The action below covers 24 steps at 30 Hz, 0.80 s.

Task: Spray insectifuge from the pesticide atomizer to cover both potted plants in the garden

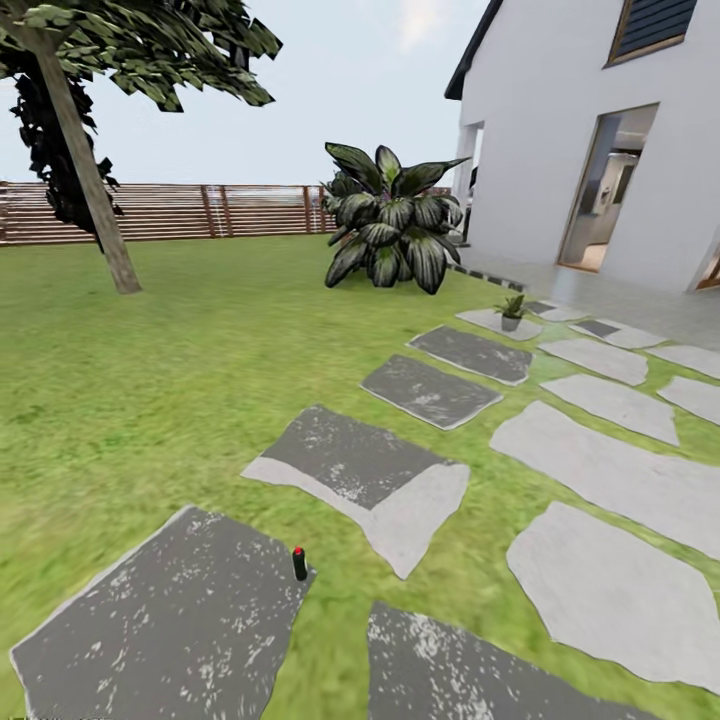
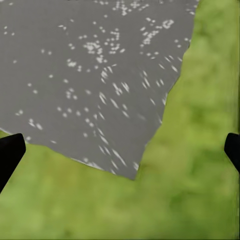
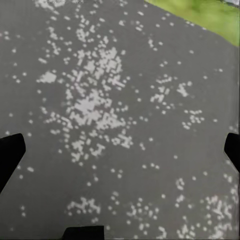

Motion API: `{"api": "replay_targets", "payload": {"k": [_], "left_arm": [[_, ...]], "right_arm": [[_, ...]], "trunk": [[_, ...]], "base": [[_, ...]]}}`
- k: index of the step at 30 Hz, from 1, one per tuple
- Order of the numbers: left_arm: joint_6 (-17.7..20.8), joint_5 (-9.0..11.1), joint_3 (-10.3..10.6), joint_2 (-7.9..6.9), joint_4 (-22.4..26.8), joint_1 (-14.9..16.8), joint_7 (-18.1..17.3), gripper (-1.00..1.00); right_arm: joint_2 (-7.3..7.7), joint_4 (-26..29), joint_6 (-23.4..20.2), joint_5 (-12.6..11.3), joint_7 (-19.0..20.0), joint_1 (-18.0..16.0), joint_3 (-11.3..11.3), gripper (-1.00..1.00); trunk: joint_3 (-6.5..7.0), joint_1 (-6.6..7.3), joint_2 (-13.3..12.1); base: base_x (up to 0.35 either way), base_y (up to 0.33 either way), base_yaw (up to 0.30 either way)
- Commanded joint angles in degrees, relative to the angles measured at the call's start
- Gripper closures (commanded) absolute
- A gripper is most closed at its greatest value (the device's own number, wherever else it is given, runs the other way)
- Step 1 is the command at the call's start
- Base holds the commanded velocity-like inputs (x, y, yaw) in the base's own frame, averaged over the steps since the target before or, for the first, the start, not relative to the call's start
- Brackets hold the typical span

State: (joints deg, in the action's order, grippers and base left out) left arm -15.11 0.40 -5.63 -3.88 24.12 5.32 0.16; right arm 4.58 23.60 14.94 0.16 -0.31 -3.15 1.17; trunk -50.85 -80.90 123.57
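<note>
Green lawn (image 1: pixel 150 380) fills most of head view, crossed by grey stepping stones (image 1: pixel 360 470) running up toward a white house (image 1: pixel 580 140). Pesticide atomizer (image 1: pixel 299 564) stands upright at right edge of the near-left dark stone (image 1: pixel 160 630), small dark bottle with a red top as seen here; label and trigger too small to make out. One potted plant (image 1: pixel 511 311) far up the path, small green rosette in a grey pot, sitting on a pale stone near the house patio. Speckling on its leaves can't be judged at this size. Big dark white-striped leafy bush (image 1: pixel 392 222) on the lawn left of the house corner. Tree (image 1: pixel 80 140) with leaning trunk at far left, brown slatted fence (image 1: pixel 200 210) behind it.

Left wrist view: left gripper (image 2: pixel 120 150) over a stone corner (image 2: pixel 90 75) meeting grass (image 2: pixel 190 175); dark fingertips (image 2: pixel 9 152) at both picture edges, jaws spread wide, nothing between them.

Right wrist view: right gripper (image 3: pixel 120 152) over dark white-flecked stone (image 3: pixel 100 110), sliver of grass (image 3: pixel 205 15) at one corner; fingertips (image 3: pixel 10 152) at both edges, jaws spread wide, holding nothing.
</note>
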Motion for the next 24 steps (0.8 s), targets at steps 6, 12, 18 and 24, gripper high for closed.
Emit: {"api": "replay_targets", "payload": {"k": [6,12,18,24], "left_arm": [[-0.18,0.04,-0.08,0.01,-0.04,0.04,0.00,-1.00],[-0.18,0.04,-0.05,0.01,-0.04,0.04,0.01,-1.00],[-0.18,0.04,-0.07,0.01,-0.04,0.04,0.00,-1.00],[-0.18,0.04,-0.07,0.01,-0.04,0.04,0.02,-1.00]], "right_arm": [[-0.01,-0.04,0.18,0.02,-0.02,-0.02,0.03,-1.00],[-0.01,-0.04,0.18,0.02,0.00,-0.02,0.00,-1.00],[-0.01,-0.04,0.18,0.02,-0.04,-0.02,-0.02,-1.00],[-0.01,-0.04,0.18,0.02,0.00,-0.02,-0.02,-1.00]], "trunk": [[0.09,-0.01,0.02],[0.24,-0.01,0.02],[0.38,-0.01,0.02],[0.53,-0.01,0.02]], "base": [[0.157,-0.269,0.266],[0.128,-0.287,0.267],[0.122,-0.289,0.267],[0.121,-0.289,0.267]]}}
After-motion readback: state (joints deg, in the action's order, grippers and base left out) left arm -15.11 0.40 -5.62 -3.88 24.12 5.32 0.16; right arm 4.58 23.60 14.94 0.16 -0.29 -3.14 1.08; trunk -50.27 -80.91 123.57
